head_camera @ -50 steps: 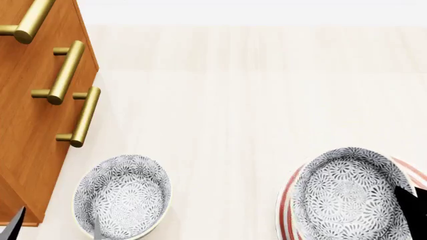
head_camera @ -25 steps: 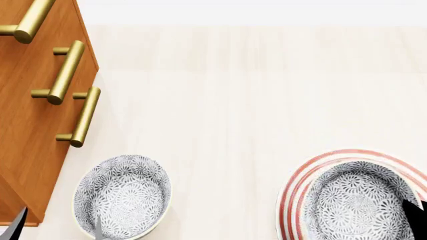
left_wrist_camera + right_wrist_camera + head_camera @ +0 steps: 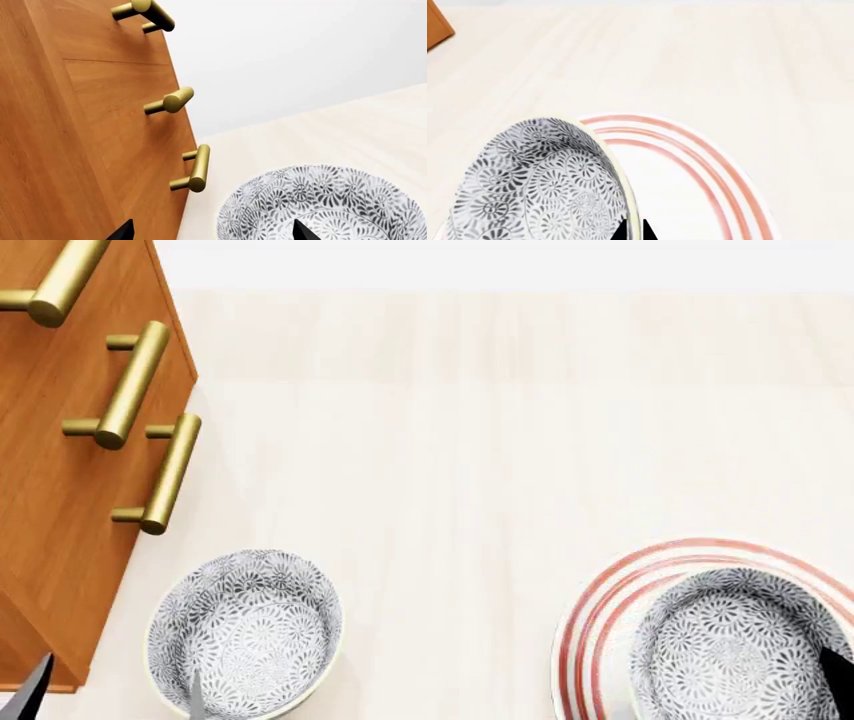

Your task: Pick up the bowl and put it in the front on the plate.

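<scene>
The bowl (image 3: 738, 645) sits over the plate (image 3: 607, 615) at the head view's lower right, its rim pinched by the right gripper (image 3: 630, 231). Lower left, a second bowl (image 3: 244, 628) lies between the spread left gripper's (image 3: 210, 231) fingertips, beside the cabinet (image 3: 60, 490).

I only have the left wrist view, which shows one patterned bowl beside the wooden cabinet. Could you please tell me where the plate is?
Observer: The plate lies to the robot's right of that left bowl, apart from it, at the head view's lower edge.
Operator: Thank you. Is anything on it?
Observer: A matching right bowl is over the plate, covering much of it. I cannot tell whether they touch.
Operator: Is an arm holding that one?
Observer: It appears so. In the right wrist view, the right gripper has that bowl's rim between its fingertips.
</scene>
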### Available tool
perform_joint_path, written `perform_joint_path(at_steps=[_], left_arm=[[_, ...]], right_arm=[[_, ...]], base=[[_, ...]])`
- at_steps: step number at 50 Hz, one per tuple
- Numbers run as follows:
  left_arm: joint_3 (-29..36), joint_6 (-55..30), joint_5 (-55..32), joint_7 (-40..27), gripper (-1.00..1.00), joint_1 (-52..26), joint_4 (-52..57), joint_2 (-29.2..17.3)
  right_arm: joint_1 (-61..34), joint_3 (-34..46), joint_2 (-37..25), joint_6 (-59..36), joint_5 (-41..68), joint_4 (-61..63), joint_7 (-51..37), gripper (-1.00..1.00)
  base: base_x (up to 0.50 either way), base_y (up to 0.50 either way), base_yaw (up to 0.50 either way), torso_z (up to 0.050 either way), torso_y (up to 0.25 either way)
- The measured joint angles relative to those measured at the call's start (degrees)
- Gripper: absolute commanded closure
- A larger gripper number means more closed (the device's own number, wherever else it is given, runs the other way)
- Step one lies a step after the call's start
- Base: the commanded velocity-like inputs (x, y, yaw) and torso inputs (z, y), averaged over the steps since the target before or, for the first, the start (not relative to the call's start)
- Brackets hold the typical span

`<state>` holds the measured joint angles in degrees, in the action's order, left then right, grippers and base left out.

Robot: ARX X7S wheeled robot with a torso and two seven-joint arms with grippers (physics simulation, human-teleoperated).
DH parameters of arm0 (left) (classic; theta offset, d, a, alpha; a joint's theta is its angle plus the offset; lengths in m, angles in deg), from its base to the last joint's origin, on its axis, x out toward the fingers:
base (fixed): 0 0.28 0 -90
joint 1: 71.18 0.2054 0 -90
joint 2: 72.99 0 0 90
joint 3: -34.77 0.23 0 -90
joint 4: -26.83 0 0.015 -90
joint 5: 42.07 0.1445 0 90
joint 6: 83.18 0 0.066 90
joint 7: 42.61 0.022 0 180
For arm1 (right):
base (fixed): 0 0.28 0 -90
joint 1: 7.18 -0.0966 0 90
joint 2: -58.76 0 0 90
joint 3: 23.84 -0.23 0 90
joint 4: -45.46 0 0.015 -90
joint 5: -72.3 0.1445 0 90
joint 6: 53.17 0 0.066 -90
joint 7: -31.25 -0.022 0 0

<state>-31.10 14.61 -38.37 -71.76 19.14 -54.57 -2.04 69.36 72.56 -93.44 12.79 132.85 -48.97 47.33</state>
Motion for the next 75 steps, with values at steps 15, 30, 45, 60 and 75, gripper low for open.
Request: perform_joint_path(at_steps=[15, 30, 45, 60, 75], left_arm=[[0.26, -0.07, -0.09, -0.16, -1.0, -0.01, 0.07, -0.2], [0.55, -0.06, -0.32, -0.22, -1.0, -0.12, -0.15, -0.34], [0.85, -0.01, -0.6, -0.23, -1.0, -0.24, -0.31, -0.47], [1.15, -0.16, -1.01, -0.15, -1.0, -0.27, -0.34, -0.62], [1.05, -0.37, -1.83, -0.19, -1.0, -0.34, -0.09, -0.76]], right_arm=[[-1.3, 0.88, 0.9, 0.04, -1.72, -0.62, 0.04, 1.0], [-4.87, 3.25, 2.85, 0.02, -5.02, -3.79, 0.24, 1.0], [-8.44, 7.07, 4.22, -1.51, -8.99, -5.15, -0.14, -1.0], [-12.01, 7.45, 1.96, -3.61, -9.73, -1.45, -0.65, -1.0], [-15.28, 2.67, -3.75, -6.1, -5.33, 5.63, -1.96, -1.0]], base=[[0.0, 0.0, 0.0, 0.0, 0.0], [0.0, 0.0, 0.0, 0.0, 0.0], [0.0, 0.0, 0.0, 0.0, 0.0], [0.0, 0.0, 0.0, 0.0, 0.0], [0.0, 0.0, 0.0, 0.0, 0.0]])
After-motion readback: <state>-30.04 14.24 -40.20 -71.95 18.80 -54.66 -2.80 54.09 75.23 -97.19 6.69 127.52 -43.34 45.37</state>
